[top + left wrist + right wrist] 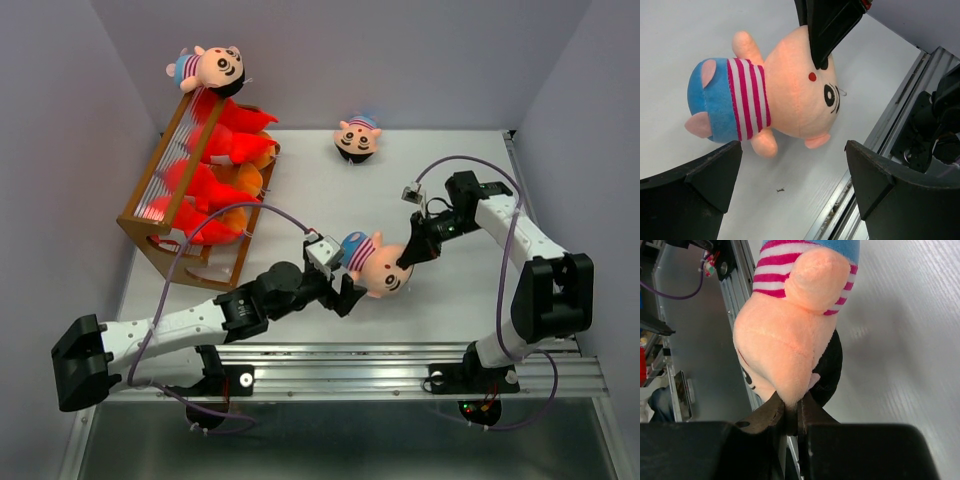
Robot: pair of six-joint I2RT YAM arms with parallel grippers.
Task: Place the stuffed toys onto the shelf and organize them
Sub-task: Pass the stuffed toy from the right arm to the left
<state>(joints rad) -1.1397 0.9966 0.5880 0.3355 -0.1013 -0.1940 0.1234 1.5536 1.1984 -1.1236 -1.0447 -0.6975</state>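
Here the right end effector [792, 409] pinches the doll head [787, 337]

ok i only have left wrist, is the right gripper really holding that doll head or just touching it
Observer: Holding. In the right wrist view the right gripper is shut on the doll head, at its face edge.
Operator: where's the shelf
Observer: Top view: the shelf stands far left, with red toys and orange toys on it.
Operator: any dolls left out
Observer: A second doll head lies loose on the table, at its far side.
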